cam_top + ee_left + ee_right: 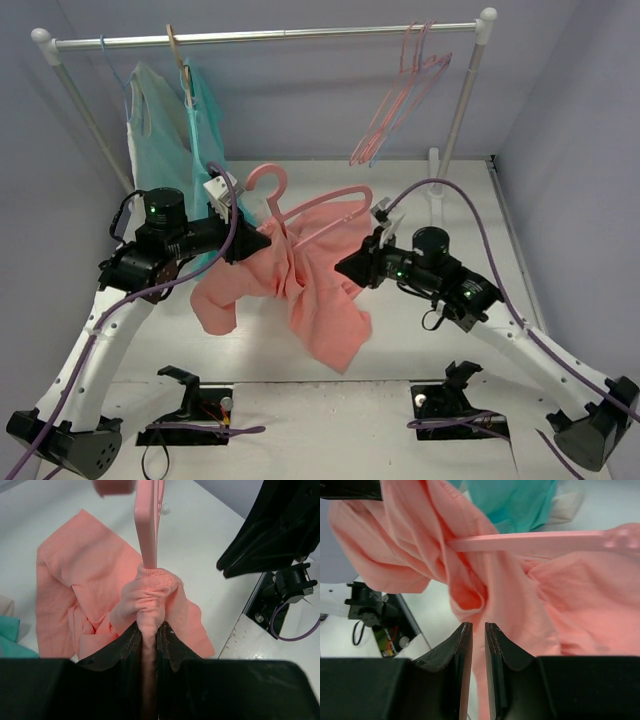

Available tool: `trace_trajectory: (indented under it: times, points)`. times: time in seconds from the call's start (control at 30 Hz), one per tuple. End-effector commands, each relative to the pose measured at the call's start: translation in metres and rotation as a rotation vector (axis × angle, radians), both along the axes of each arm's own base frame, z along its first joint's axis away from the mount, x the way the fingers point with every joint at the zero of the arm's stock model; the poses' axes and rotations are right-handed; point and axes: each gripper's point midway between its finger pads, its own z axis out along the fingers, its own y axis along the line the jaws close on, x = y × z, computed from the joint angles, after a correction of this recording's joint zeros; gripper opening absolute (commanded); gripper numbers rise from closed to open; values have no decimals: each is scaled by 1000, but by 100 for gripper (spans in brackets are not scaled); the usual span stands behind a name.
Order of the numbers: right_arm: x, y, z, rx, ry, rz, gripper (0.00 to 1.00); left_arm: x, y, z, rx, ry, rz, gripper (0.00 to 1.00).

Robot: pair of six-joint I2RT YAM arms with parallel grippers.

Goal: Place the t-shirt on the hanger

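One t-shirt draped on one hanger, aloft over desk centre. Two tools: left tool, at the shirt's 9 o'clock, clenched on fabric bunched over a hanger arm; right tool, at 3 o'clock, jaws a slit apart, grip cannot be told.

Left pincer, right pincer both clamped

No lettering, label, brand mark, number or sign can be read in any of the views. The salmon-pink soft fabric t-shirt and the thick pink plastic hanger show plain faces. Any marks on the black arm housings are too small to make out.
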Motion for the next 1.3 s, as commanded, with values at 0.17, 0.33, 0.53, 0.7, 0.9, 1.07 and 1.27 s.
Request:
trace_trajectory:
  times: [0.17,0.33,0.53,0.7,0.9,1.07,1.27]
  points:
    - [2,82,9,94,6,89,16,6,4,33,-61,-76,70,0]
    - [7,104,-13,93,40,76,23,3,7,31,-52,-65,86,0]
    - [12,115,-23,85,40,71,29,0,9,29,-55,-56,98,0]
    - [11,112,-17,83,21,70,28,-1,15,23,-20,-60,115,0]
    - [9,90,-9,52,-6,12,40,0,23,8,36,-61,145,0]
    - [8,80,1,76,-21,-19,31,-2,25,3,58,-74,136,0]
    - [14,93,-22,46,6,3,0,-2,19,17,13,-93,115,0]
